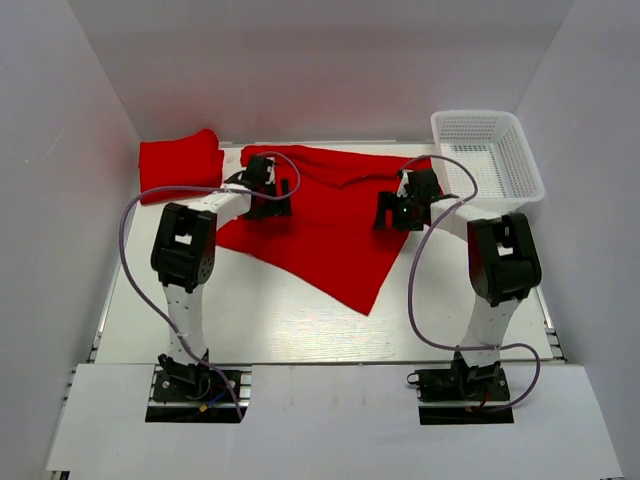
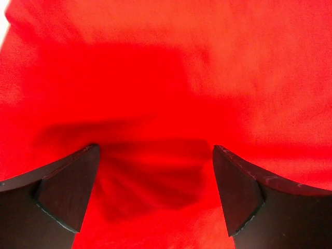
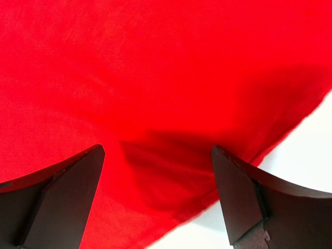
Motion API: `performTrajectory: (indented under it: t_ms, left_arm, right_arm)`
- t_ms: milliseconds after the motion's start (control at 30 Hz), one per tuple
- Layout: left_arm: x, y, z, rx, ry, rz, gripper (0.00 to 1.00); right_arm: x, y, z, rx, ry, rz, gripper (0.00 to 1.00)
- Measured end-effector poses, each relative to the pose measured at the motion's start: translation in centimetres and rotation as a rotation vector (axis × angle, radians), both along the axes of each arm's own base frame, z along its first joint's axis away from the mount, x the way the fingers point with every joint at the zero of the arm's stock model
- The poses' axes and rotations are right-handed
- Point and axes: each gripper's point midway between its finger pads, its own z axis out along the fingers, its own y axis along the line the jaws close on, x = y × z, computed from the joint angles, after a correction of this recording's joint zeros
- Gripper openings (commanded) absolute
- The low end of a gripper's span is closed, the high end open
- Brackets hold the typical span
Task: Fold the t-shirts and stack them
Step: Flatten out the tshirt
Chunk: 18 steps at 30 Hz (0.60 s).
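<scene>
A bright red t-shirt [image 1: 330,225] lies spread and skewed on the white table, one corner pointing toward the near edge. A second red t-shirt [image 1: 180,165] lies folded at the far left. My left gripper [image 1: 272,200] hovers over the spread shirt's left part, jaws open, with red cloth [image 2: 166,104] filling its wrist view between the fingers [image 2: 67,192]. My right gripper [image 1: 398,212] is over the shirt's right part, jaws open and empty. Its wrist view shows cloth [image 3: 155,93] and the shirt's edge against the table [image 3: 306,150].
A white plastic mesh basket [image 1: 490,160] stands at the far right corner. White walls enclose the table on the left, back and right. Purple cables loop beside both arms.
</scene>
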Motion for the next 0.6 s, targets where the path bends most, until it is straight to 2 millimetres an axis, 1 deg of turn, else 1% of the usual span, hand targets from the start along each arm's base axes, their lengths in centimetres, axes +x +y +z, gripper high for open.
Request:
performTrajectory:
  t_ms: [67,133,200,267,333,433,500,600]
  left_arm:
    - [2.2,0.0,-0.2,0.028,-0.015,0.006,1.0]
    - [5.1,-0.5,-0.1,0.042,-0.049,0.002,1.0]
    - [8.0,-1.1,-0.1,0.043,-0.087,-0.008,1.0]
    - [10.5,-1.8,0.1,0.041,-0.123,-0.021,1.0]
    - [12.6,-2.5,0.1,0.038,-0.158,-0.04,1.0]
    - [14.6,-3.5,0.2,0.015,-0.196,-0.069,1.0]
    - [15.2,-4.0,0.4,-0.001,-0.215,-0.087,1.0]
    - [15.5,-4.5,0.4,-0.018,-0.232,-0.109,1.0]
  right_arm:
    - [-1.7,0.6,0.0,0.015,0.0,0.017,0.9]
    - [-3.9,1.8,0.1,0.034,0.007,0.052,0.9]
    - [-6.3,3.4,0.2,0.053,0.026,0.101,0.9]
    - [-9.0,5.4,0.3,0.084,0.051,0.168,0.9]
    - [-11.5,7.3,0.5,0.116,0.084,0.238,0.9]
    - [-14.5,10.0,0.7,0.159,0.13,0.346,0.9]
    - [-16.2,11.6,0.9,0.19,0.157,0.413,0.9]
    - [-17.6,13.5,1.2,0.232,0.186,0.489,0.9]
